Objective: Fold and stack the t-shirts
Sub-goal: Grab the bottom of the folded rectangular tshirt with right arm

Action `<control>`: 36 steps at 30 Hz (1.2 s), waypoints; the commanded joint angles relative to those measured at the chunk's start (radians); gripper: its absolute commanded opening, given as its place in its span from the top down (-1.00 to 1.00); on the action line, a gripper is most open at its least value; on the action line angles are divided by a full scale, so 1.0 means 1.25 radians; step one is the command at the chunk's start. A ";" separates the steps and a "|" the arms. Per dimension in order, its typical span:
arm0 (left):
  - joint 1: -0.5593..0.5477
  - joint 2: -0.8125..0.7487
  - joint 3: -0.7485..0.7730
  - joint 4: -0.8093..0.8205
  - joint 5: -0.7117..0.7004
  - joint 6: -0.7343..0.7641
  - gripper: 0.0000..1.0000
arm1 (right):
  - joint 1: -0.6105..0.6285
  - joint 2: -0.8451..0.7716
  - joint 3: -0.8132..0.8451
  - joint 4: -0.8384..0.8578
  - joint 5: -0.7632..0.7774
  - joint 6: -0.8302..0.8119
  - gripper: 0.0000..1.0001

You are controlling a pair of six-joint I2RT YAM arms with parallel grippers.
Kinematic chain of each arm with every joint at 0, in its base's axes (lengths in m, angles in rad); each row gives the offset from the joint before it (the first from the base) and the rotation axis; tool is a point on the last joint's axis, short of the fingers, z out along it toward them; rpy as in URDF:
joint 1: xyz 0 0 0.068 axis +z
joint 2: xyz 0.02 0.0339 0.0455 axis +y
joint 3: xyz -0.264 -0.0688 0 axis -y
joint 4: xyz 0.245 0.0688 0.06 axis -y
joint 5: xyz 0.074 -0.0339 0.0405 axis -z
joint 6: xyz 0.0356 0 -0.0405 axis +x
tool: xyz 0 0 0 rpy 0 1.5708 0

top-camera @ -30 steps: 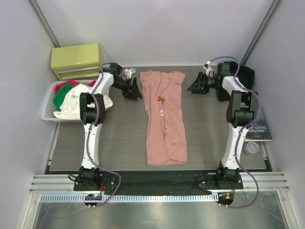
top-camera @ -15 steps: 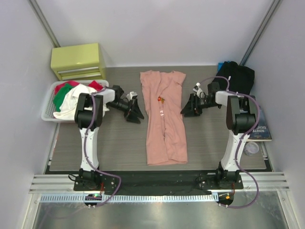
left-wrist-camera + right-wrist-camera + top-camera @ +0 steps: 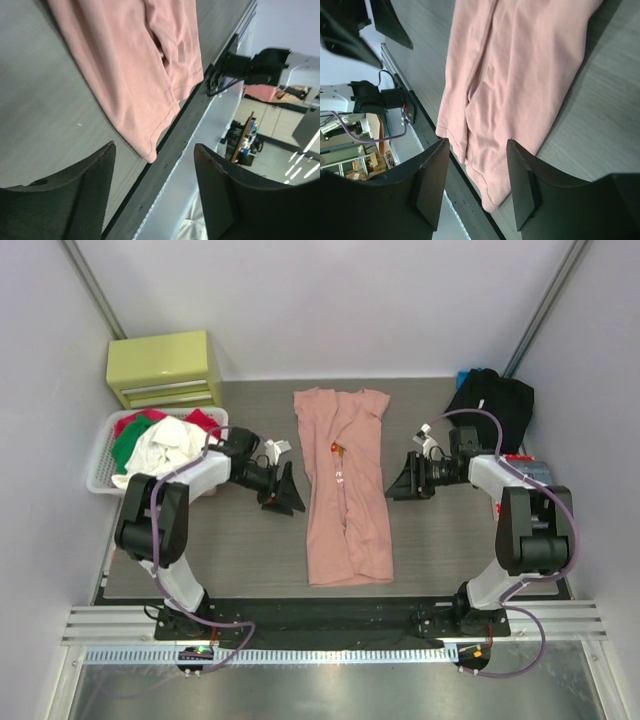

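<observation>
Grey wood-grain table (image 3: 240,550) between white walls. From above, the salmon-pink t-shirt (image 3: 345,500) lies as a long strip down the middle, from near the far edge to near the near edge. The black t-shirt (image 3: 492,400) is bunched at the far right corner. The left gripper (image 3: 285,490) and right gripper (image 3: 400,480) flank the strip without touching it.

Left wrist: fingers (image 3: 75,200) apart, empty.

Right wrist: fingers (image 3: 522,185) spread, holding nothing.

Right tool (image 3: 477,144) spread, empty, beside salmon-pink t-shirt (image 3: 520,65). Shirt lies flat on grey wood-grain worktop (image 3: 605,120), long crease down middle.
</observation>
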 commanded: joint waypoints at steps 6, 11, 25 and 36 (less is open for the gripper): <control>-0.041 -0.099 -0.154 0.196 -0.091 -0.137 -0.47 | -0.004 -0.057 -0.079 -0.034 0.052 -0.055 -0.07; -0.043 0.032 -0.033 0.109 -0.069 -0.086 -0.61 | -0.004 0.007 -0.070 -0.031 0.047 -0.062 -0.08; -0.066 0.186 0.051 0.110 -0.045 -0.090 -0.41 | 0.047 0.147 -0.051 0.040 0.051 -0.037 -0.07; -0.113 0.193 0.084 0.049 -0.034 -0.048 0.95 | 0.116 0.152 -0.038 0.046 0.076 -0.034 0.31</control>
